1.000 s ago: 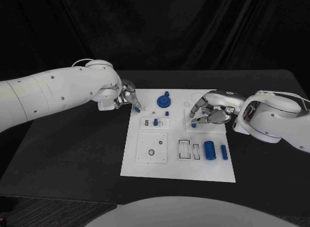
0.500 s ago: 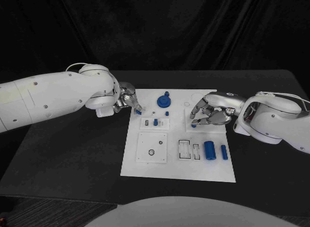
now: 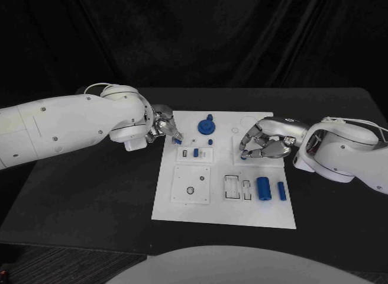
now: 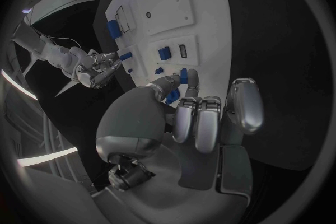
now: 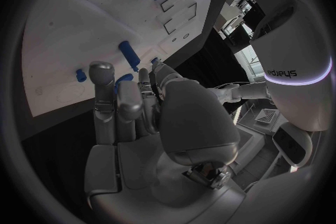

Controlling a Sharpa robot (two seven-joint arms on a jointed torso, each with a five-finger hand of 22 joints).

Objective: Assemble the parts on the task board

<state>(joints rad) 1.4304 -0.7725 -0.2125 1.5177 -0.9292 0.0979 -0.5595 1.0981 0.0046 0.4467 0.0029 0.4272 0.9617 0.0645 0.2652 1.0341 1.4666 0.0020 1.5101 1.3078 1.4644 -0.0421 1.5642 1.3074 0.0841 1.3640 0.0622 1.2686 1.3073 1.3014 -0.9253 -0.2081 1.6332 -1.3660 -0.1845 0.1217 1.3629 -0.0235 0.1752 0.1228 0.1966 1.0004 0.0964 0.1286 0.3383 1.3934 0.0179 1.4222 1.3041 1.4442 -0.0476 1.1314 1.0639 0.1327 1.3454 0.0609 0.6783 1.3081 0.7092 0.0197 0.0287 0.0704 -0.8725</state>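
Two arms are over the table (image 3: 91, 195), and I read this as the placing step: each robot hand carries a small blue piece to the white board (image 3: 224, 216) and has not yet let go.

The board lies flat in the middle of the table. On it, going down in size, I see a blue gear (image 3: 206, 125) at the far end, a fat blue cylinder (image 3: 262, 188) at the near right, a thinner blue pin (image 3: 281, 190) just right of that, and a little blue peg (image 3: 196, 152) standing in the small inset plate left of centre.

My left robot hand (image 3: 163, 128) hangs over the board's far left corner. Its thumb and a finger pinch a small blue piece (image 4: 183, 77), the other fingers curled in beside it. The piece is over the board surface; I cannot tell whether it touches.

My right robot hand (image 3: 264, 144) is at the board's right side, fingers curled round another small blue piece (image 3: 243, 157) that pokes out below them, low over the board.

Next, I judge, each piece must be lined up upright over its hole and pressed straight down. The holes are small and my fingers hide them, so I would go slowly and lean on the wrist views.
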